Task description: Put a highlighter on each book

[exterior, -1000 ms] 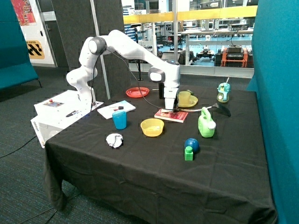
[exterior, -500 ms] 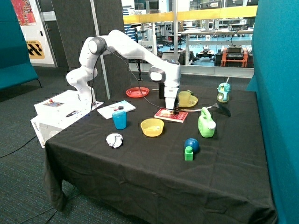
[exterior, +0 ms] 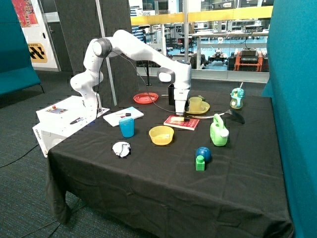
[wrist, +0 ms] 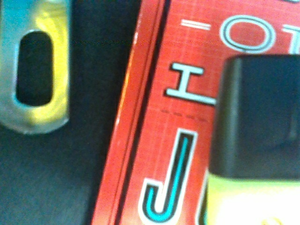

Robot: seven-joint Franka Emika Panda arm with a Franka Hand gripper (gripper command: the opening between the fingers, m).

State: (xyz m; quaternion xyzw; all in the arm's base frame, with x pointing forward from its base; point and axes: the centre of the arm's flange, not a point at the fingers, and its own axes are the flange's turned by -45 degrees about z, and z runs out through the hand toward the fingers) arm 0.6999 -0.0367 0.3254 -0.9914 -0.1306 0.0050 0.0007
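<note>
The red book with white print (exterior: 182,122) lies on the black table between the yellow bowl and the yellow cup; it fills much of the wrist view (wrist: 159,140). A yellow highlighter with a black cap (wrist: 253,140) lies on it, also small in the outside view (exterior: 179,119). My gripper (exterior: 181,114) hangs straight down just above that highlighter. The white book (exterior: 123,116) lies near the table's far corner by the robot base, with a small dark pen-like thing (exterior: 124,114) on it.
Around the red book stand a yellow bowl (exterior: 161,135), a yellow cup on a plate (exterior: 197,105) and a green watering can (exterior: 218,131). A blue cup (exterior: 127,127), a red plate (exterior: 145,97), a blue ball (exterior: 203,153) and a green block (exterior: 200,162) are on the table too.
My gripper has risen a little from the red book. The highlighter stays lying on the book.
</note>
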